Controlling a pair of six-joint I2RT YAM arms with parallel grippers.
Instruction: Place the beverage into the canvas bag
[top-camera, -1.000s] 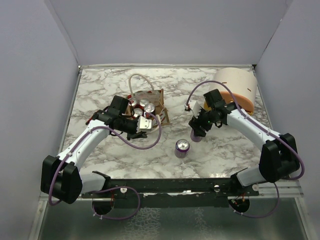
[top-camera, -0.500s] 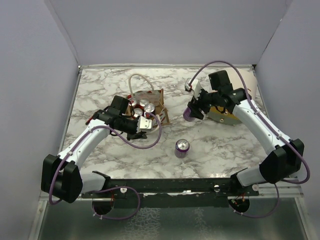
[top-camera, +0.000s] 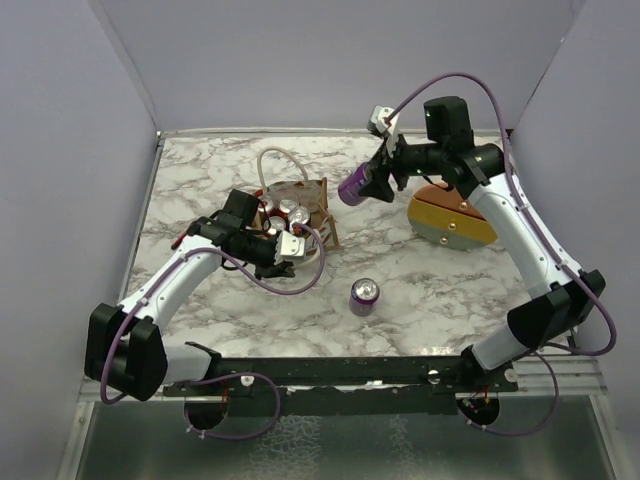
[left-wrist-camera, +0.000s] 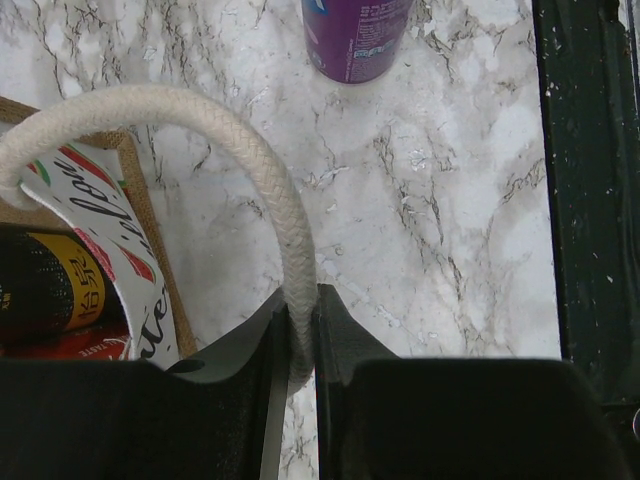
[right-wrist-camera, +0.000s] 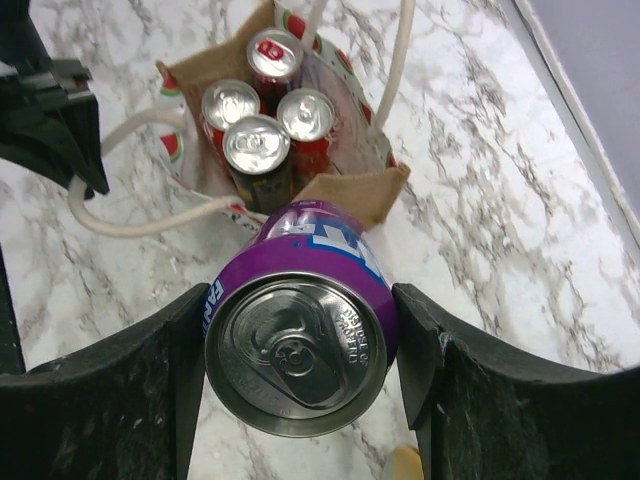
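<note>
My right gripper (top-camera: 362, 184) is shut on a purple can (top-camera: 351, 187), held in the air to the right of the canvas bag (top-camera: 318, 205). In the right wrist view the purple can (right-wrist-camera: 300, 320) fills the jaws, its top facing the camera, with the open bag (right-wrist-camera: 350, 180) beyond it holding several red and dark cans (right-wrist-camera: 258, 148). My left gripper (top-camera: 287, 249) is shut on the bag's white rope handle (left-wrist-camera: 285, 215) at the bag's near side. A second purple can (top-camera: 364, 296) stands on the table; it also shows in the left wrist view (left-wrist-camera: 357, 38).
A peach-and-yellow domed container (top-camera: 452, 215) lies at the right under my right arm. The bag's other rope handle (top-camera: 272, 158) loops toward the back. White walls close in the marble table (top-camera: 200, 170) on three sides. A black rail (left-wrist-camera: 590, 180) runs along the near edge.
My right gripper lifted the purple can from the table and carried it up and left toward the bag. The left gripper kept its hold on the rope handle.
</note>
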